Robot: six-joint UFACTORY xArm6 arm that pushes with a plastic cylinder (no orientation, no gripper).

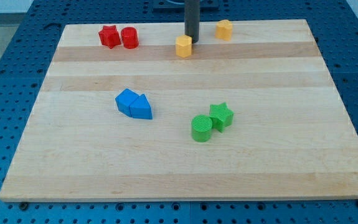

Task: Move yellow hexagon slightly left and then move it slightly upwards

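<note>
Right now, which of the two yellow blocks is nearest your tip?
The left yellow block, touching my tip; the other yellow block sits apart, further right.

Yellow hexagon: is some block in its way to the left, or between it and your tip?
Nothing visible. My tip stands just above-right of the yellow hexagon, no block between. The red cylinder lies far leftward, well beyond a slight move.

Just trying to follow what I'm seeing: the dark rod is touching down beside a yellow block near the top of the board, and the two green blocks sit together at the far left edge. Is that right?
Not quite. The camera view shows the green cylinder and green star together right of the board's middle, not at the far left edge. The rest holds: my tip is down beside the yellow block near the top.
</note>
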